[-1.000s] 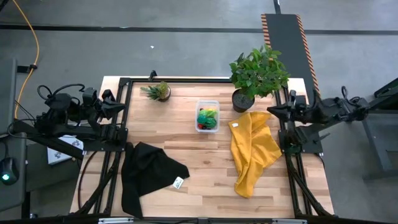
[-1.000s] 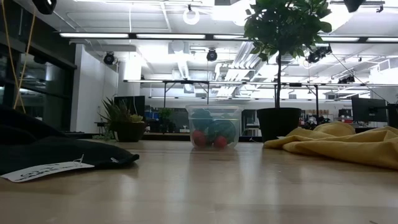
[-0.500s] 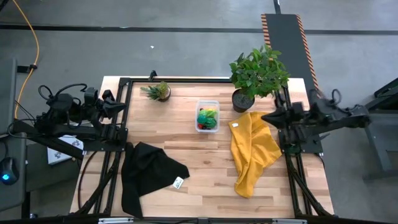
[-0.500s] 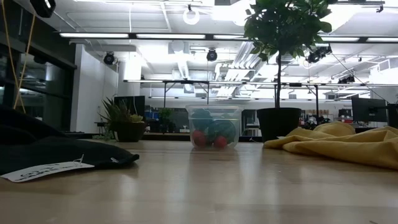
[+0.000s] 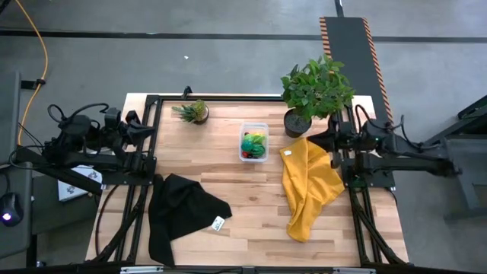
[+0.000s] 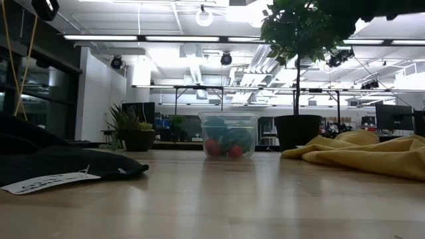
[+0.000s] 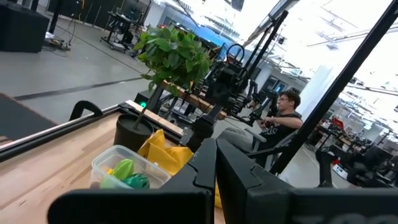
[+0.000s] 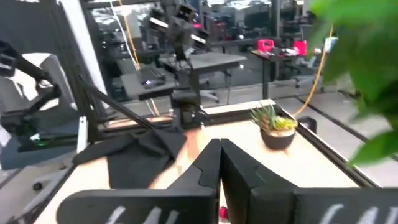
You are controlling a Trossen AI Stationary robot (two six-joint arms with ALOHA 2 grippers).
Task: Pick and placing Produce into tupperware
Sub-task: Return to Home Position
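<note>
The tupperware (image 5: 253, 141) is a small clear box standing on its base in the middle of the wooden table, toward the far side. The produce (image 5: 253, 143) lies inside it: green and yellow pieces on top, and red balls (image 6: 212, 147) at the bottom in the low view. My left gripper (image 5: 149, 126) hovers shut over the table's left frame, pointing level toward the tupperware (image 7: 127, 171). My right gripper (image 5: 313, 140) is shut and level above the far edge of the yellow cloth, right of the tupperware. Both grippers are empty.
A large potted plant (image 5: 316, 87) stands at the far right and a small one (image 5: 194, 112) at the far left. A yellow cloth (image 5: 310, 183) lies on the right, and a black cloth (image 5: 183, 209) with a white tag (image 5: 218, 224) near left. Beyond the table a person (image 7: 283, 115) sits.
My right gripper has swung in from over the right frame toward the table's left, nearer the tupperware, and has sunk a little. Its arm has turned from slanting to lying level across the right edge. It has stayed shut. The tupperware and produce have not moved.
</note>
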